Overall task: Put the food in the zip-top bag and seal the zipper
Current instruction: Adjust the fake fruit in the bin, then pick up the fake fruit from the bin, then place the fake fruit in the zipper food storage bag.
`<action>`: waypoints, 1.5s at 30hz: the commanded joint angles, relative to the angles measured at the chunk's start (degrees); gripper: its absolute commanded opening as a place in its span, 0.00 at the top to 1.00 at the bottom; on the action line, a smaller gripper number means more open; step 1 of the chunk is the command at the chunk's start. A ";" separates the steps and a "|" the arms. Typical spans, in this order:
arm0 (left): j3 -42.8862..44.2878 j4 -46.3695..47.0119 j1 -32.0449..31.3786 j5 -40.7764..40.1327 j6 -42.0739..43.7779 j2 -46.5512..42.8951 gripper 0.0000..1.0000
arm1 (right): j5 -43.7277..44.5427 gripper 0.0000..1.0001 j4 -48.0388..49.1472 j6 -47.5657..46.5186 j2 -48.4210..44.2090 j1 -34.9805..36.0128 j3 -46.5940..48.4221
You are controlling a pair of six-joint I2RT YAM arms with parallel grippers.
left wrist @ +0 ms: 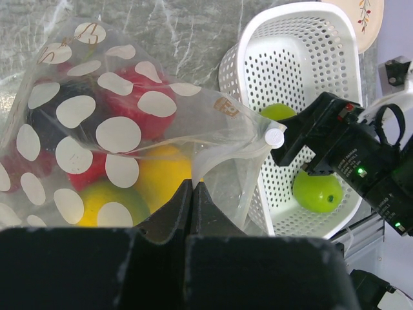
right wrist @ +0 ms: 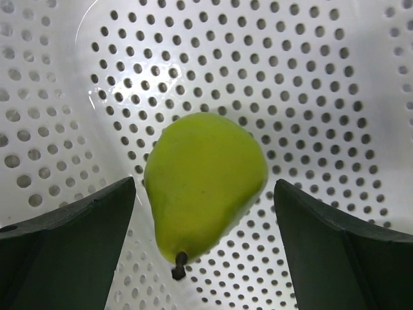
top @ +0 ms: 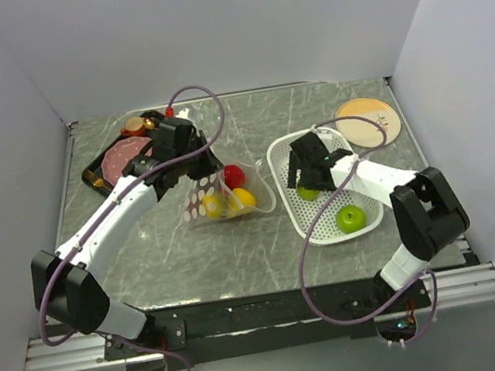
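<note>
Where white walls [top: 203, 23] enclose, grey marbled table [top: 240, 254]

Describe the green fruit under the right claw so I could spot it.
Find the white perforated basket on the table's right. The fruit lies mid-basket, under the open right gripper. It is pear-shaped with a dark stem; the other green fruit, toward the near edge, is round.

We're seeing the zip-top bag [top: 217, 198] sitting mid-table with fruits [left wrist: 161, 174] lying inside, and the left gripper [left wrist: 192, 186] is sitting at its back-left edge. The basket [left wrist: 290, 39] is sitting just right of the bag. It's holding a far fruit [right wrist: 205, 168] between the right gripper's [top: 307, 176] fingers and a near fruit [top: 351, 218] in front. A plate [top: 369, 119] is lying behind the basket, a tray [top: 93, 172] back left.
</note>
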 commanded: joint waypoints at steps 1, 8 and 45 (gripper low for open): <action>-0.09 0.62 0.02 -0.54 1.01 -1.67 0.99 | -1.46 0.06 2.04 -0.43 1.87 -0.12 1.89; 0.70 0.62 0.11 0.07 0.83 -0.97 0.99 | -0.84 0.15 2.65 -1.04 1.79 -1.00 0.57; 2.81 2.02 -0.07 2.18 0.40 2.11 0.99 | -28.70 0.53 11.35 0.18 -23.62 7.52 -1.10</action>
